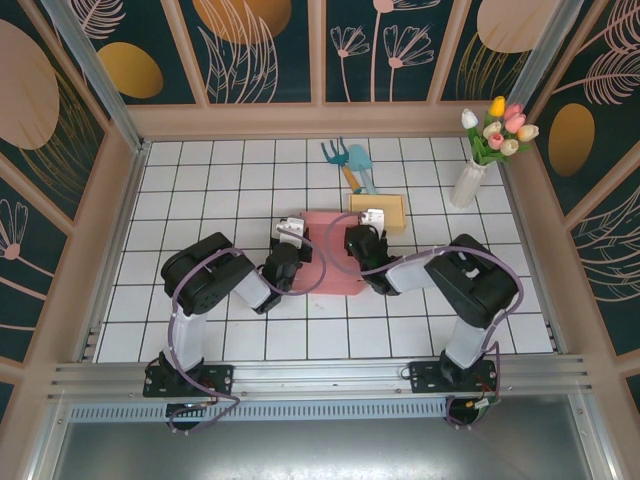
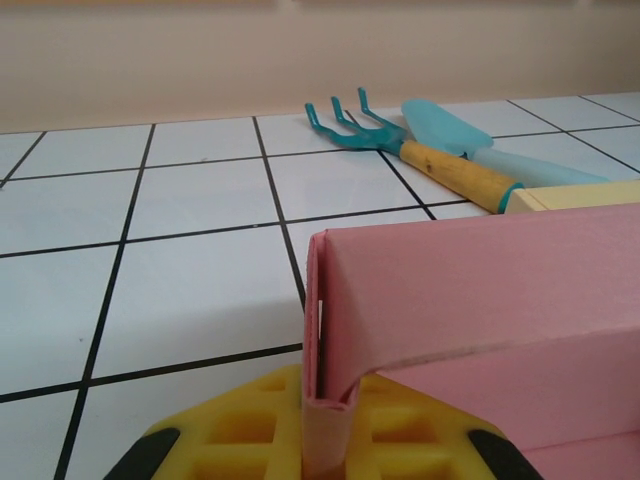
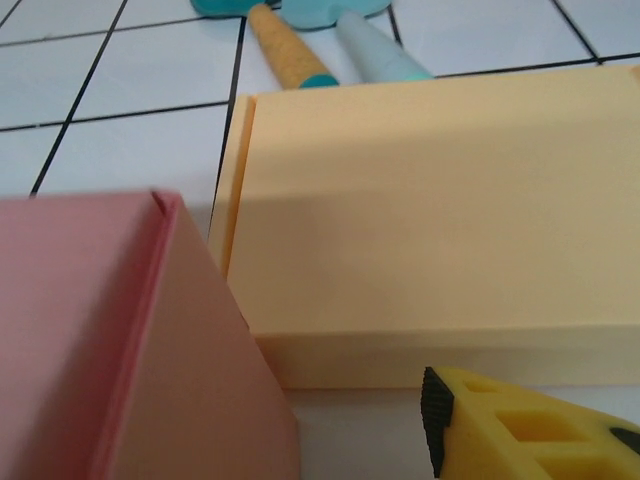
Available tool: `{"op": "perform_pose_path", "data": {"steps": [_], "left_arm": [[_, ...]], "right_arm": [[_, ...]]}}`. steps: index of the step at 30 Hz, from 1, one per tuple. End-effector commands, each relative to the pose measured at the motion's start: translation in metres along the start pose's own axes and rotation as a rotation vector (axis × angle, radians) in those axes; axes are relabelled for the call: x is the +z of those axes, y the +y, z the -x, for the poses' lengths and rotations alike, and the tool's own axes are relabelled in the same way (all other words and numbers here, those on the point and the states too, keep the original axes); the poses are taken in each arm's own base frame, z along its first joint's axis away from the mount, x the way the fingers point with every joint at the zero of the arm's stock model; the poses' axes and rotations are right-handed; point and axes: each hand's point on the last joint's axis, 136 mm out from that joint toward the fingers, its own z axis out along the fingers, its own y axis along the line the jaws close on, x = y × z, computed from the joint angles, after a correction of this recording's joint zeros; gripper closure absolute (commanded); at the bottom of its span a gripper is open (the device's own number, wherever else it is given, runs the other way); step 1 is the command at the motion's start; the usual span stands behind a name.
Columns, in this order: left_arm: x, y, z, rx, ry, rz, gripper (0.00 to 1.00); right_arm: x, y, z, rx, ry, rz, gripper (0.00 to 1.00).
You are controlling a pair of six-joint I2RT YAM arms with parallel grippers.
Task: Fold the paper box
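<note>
While both arms are reaching in low from the near edge, elbows bent outward, the left tool (image 2: 325,440) is pinching a raised wall of the pink box (image 2: 480,300) at its corner. The right tool (image 1: 358,242) is sitting at the opposite side; it's partly open. The box is lying mid-surface (image 1: 200,180) between them. Judging progress: several walls are standing creased, the rest likely left, so partway. Beyond, a yellow box (image 3: 430,230), a rake (image 2: 345,125) and a trowel (image 2: 445,125) are lying idle.
</note>
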Motion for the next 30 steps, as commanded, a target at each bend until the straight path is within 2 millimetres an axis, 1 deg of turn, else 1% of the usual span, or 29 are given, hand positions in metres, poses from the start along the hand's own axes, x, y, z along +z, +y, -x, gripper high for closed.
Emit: {"op": "perform_pose_path", "data": {"steps": [1, 3, 5, 8, 10, 13, 15, 17, 26, 30], "left_arm": [[0.002, 0.030, -0.010, 0.013, 0.021, 0.129, 0.87], [0.002, 0.030, -0.010, 0.014, 0.021, 0.125, 0.87], [0.002, 0.029, -0.010, 0.015, 0.023, 0.125, 0.87], [0.002, 0.029, -0.011, 0.022, 0.025, 0.127, 0.87], [0.002, 0.030, -0.011, 0.021, 0.027, 0.133, 0.87], [0.004, 0.031, -0.011, 0.026, 0.034, 0.144, 0.87], [0.005, 0.031, -0.012, 0.028, 0.039, 0.150, 0.87], [0.006, 0.032, -0.012, 0.027, 0.039, 0.158, 0.87], [0.009, 0.033, -0.013, 0.029, 0.049, 0.180, 0.88], [0.010, 0.032, -0.013, 0.030, 0.049, 0.183, 0.88]], "right_arm": [[0.006, -0.020, -0.031, -0.036, 0.058, -0.029, 0.44], [0.008, -0.019, -0.033, -0.013, 0.057, -0.001, 0.45], [0.010, -0.021, -0.032, -0.011, 0.052, -0.019, 0.45], [0.010, -0.033, -0.027, 0.009, 0.037, -0.087, 0.48], [0.007, -0.051, -0.025, 0.039, 0.027, -0.169, 0.51], [-0.005, -0.089, -0.026, 0.083, 0.011, -0.333, 0.53], [-0.012, -0.107, -0.027, 0.086, 0.010, -0.402, 0.54], [-0.018, -0.118, -0.027, 0.075, 0.008, -0.460, 0.53], [-0.039, -0.145, -0.021, 0.051, -0.006, -0.636, 0.50], [-0.041, -0.143, -0.018, 0.062, -0.015, -0.631, 0.48]]}}
